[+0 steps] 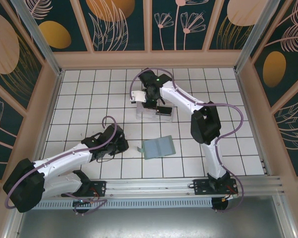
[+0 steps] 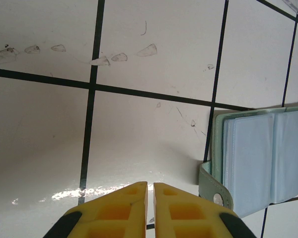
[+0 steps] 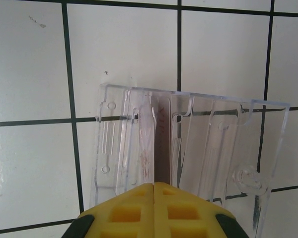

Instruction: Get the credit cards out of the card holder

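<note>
The card holder (image 1: pixel 159 147) lies open on the tiled floor, blue-grey pockets up; in the left wrist view the card holder (image 2: pixel 258 158) sits right of my fingers, its snap tab nearest. My left gripper (image 1: pixel 124 144) (image 2: pixel 150 184) is slightly open with nothing in it, just left of the holder and not touching it. At the far centre my right gripper (image 1: pixel 146 102) (image 3: pixel 154 184) is shut on the pale card (image 3: pixel 162 139), seen almost edge-on over the clear tray (image 3: pixel 119 148). A dark rectangle, apparently the black card (image 1: pixel 164 110), lies in the tray.
The clear plastic tray (image 1: pixel 141 114) stands on the far middle tiles, ribbed into slots. Wooden walls with leaf patterns enclose the floor on three sides. Bare white tiles lie all round the holder and to the left of the left arm.
</note>
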